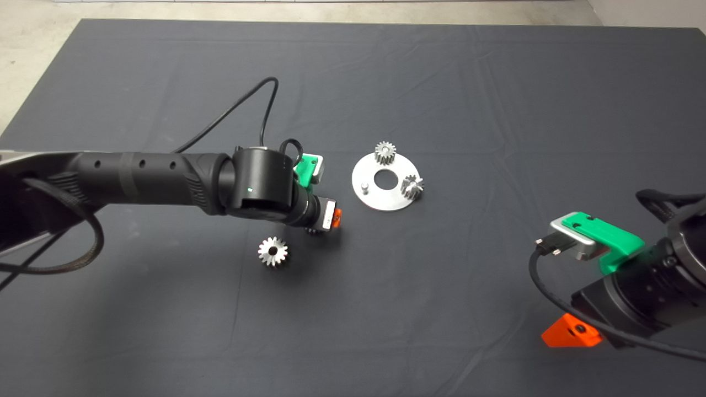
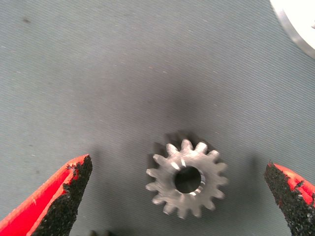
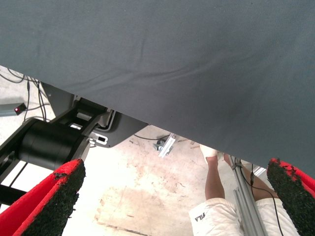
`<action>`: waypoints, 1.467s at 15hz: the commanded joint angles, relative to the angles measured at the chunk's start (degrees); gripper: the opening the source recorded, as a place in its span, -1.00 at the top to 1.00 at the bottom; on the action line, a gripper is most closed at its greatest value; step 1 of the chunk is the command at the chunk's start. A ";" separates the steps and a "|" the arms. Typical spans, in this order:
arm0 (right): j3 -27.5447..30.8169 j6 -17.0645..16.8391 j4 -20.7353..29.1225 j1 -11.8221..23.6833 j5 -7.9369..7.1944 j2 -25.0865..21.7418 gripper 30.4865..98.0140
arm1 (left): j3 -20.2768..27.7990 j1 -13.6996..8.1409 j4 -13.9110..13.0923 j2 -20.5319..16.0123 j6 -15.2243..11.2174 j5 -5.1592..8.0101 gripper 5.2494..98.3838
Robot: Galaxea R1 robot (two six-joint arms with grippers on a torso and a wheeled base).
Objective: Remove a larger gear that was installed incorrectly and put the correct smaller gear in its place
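The smaller gear point(image 2: 187, 179), silver with short stubby teeth, lies flat on the mat between the fingers of my left gripper point(image 2: 177, 167), which is open and just above it. In the head view the left gripper point(image 1: 326, 222) hides nearly all of this gear. The larger gear point(image 1: 273, 251), with long pointed teeth, lies loose on the mat to the lower left of that gripper. The round silver plate point(image 1: 394, 201) carries two small gears point(image 1: 385, 151) point(image 1: 412, 186) and a bare peg point(image 1: 364, 184). My right gripper point(image 1: 573, 331) is parked at the lower right, open and empty.
The plate's edge point(image 2: 300, 19) shows in the left wrist view. A black cable point(image 1: 242, 107) loops over the left arm. The right wrist view shows the mat's edge, the robot's base point(image 3: 49, 142) and a person's legs point(image 3: 216, 182) on the floor.
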 commanded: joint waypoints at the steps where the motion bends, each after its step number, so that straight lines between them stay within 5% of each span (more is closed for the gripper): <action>1: 0.34 0.16 0.05 1.38 -7.16 -0.25 -0.99 | 0.61 -0.35 0.82 -0.18 -0.05 0.51 -0.82; 22: 0.25 0.51 0.13 1.38 -7.16 -0.77 -0.99 | 0.53 1.06 3.63 0.00 -0.05 0.42 -0.82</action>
